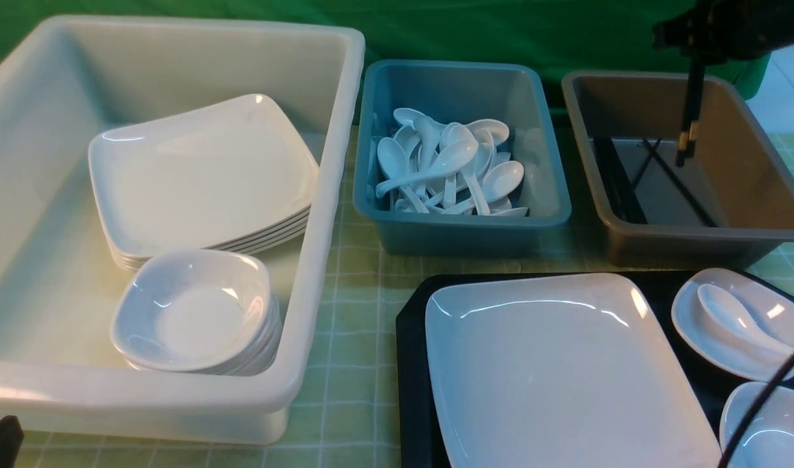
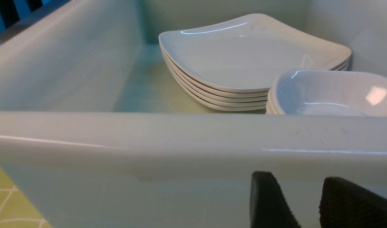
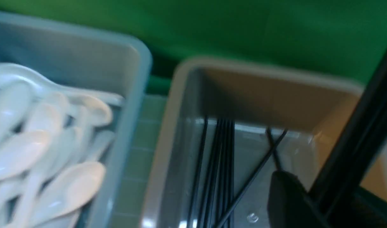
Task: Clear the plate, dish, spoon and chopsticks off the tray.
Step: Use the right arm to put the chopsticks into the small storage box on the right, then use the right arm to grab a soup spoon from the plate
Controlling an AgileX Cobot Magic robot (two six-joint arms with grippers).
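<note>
So right now the right jaws, upper right of the front view, are clamped on the chopsticks (image 1: pixel 690 110), which hang upright over the brown tub (image 1: pixel 761 175) with more black sticks (image 1: pixel 619 185) lying inside. Left jaws sit open and empty at lower left, just outside the cream tub (image 1: pixel 344 162). Plate (image 1: pixel 559 377) is on the tray (image 1: pixel 411 364) at lower right, spoon (image 1: pixel 735 318) lying in the dish (image 1: pixel 692 331) beside it.
</note>
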